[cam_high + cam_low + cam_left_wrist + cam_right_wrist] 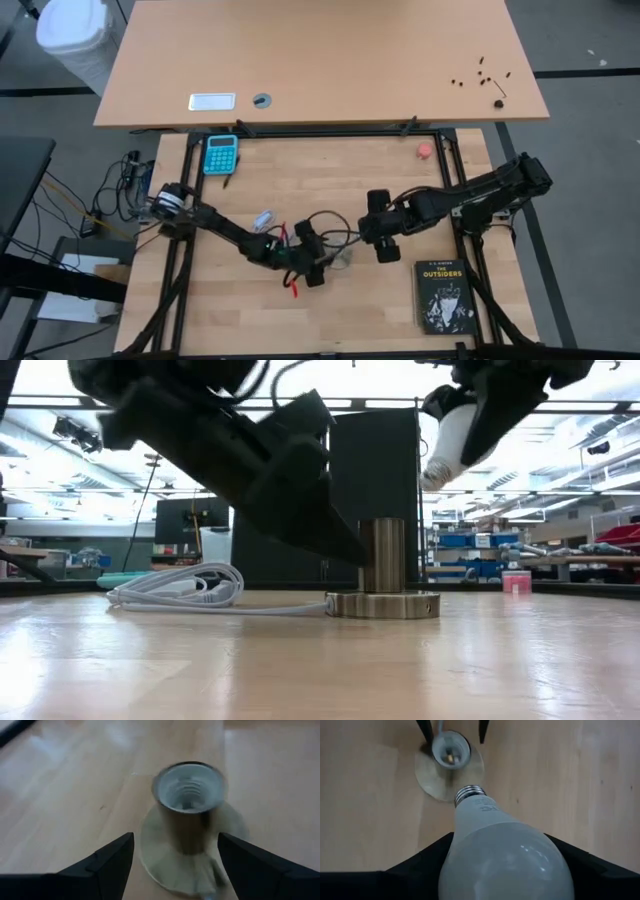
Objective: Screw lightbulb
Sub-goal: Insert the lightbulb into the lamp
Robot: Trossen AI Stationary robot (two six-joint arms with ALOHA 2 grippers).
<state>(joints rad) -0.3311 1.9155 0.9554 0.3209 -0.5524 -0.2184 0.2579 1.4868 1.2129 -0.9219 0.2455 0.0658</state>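
Bulb (505,855) sits clamped in the right tool (507,870), held in the air with its threaded base pointing at the socket (451,751), close to it but not yet entered; in the low view the bulb (450,445) hangs tilted, up and to the right of the socket's upright barrel (382,555). The left tool (175,862) has its fingers apart on either side of the socket (189,787), at barrel height, and I judge it is there to steady the base; whether the fingers touch the metal I cannot tell. Several things could go wrong from here. The bulb comes in at a slant, so the threads may catch crooked and jam. If the left tool does not close, the round base (382,604) may turn or slide on the smooth wood as the bulb is twisted. The white cord (175,588), coiled just left of the socket, could drag or snag under the left arm. Beyond these, the counter (330,180) is pale wood planks in a black frame, carrying a teal calculator (221,153) at the far left, a small pink object (425,150) at the far right and a black book (443,295) at the near right. Behind it stands a second, plainer table (320,60). The low view shows a bright workshop with shelves and a monitor (190,520).
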